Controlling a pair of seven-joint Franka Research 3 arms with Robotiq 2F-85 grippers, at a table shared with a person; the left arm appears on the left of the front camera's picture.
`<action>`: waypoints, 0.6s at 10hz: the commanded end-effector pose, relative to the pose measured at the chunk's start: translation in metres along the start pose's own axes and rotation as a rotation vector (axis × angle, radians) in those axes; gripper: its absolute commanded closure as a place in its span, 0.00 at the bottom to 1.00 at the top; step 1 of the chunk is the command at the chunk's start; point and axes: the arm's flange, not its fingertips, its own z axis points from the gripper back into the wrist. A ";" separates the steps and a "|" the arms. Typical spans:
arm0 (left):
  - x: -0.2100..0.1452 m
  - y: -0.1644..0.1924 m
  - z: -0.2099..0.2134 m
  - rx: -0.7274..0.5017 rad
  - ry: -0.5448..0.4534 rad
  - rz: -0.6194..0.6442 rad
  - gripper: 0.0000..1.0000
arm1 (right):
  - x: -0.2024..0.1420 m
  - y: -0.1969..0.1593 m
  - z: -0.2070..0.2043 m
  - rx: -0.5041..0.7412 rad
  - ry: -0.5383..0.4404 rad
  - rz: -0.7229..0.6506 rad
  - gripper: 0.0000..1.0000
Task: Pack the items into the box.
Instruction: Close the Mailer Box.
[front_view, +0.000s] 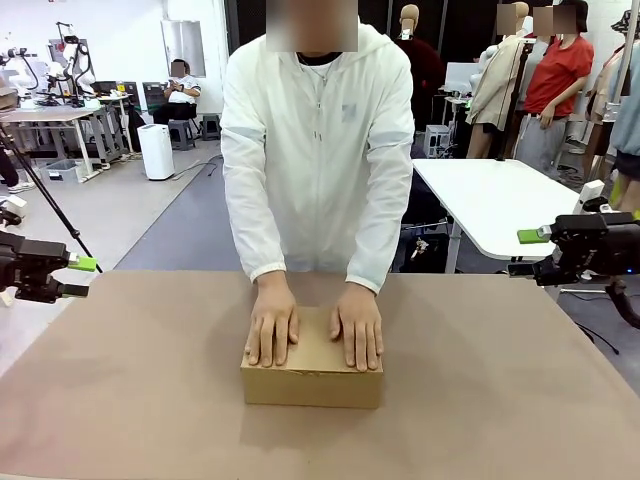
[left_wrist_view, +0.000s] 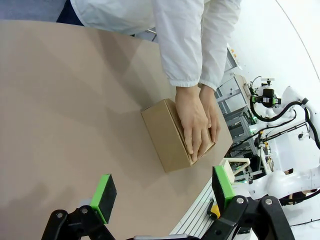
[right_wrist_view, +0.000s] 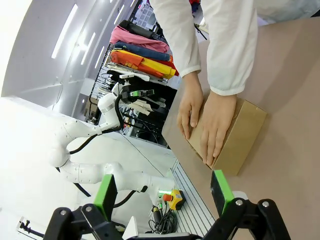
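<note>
The box (front_view: 312, 378), lid shut, is shown mid-bench (front_view: 130, 400), pressed flat under both of the person's hands (front_view: 273, 322). Stiff, light cardboard with dry, non-slippery faces is judged; the short side walls would best be taken. The left claw (front_view: 82, 277) and right claw (front_view: 527, 252) are held wide apart and empty at opposite bench edges, with bare surface all around the box.

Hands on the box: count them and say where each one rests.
2. Both of the person's hands lie flat on the closed lid of the box: one hand toward the robot's left, the other hand toward its right. None hidden.
</note>
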 end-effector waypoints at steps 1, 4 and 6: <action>-0.002 -0.001 0.003 0.002 0.002 -0.015 0.00 | 0.003 0.001 0.001 -0.006 -0.005 0.003 0.00; -0.002 -0.001 0.003 0.002 0.002 -0.015 0.00 | 0.003 0.001 0.001 -0.006 -0.005 0.003 0.00; -0.002 -0.001 0.003 0.002 0.002 -0.015 0.00 | 0.003 0.001 0.001 -0.006 -0.005 0.003 0.00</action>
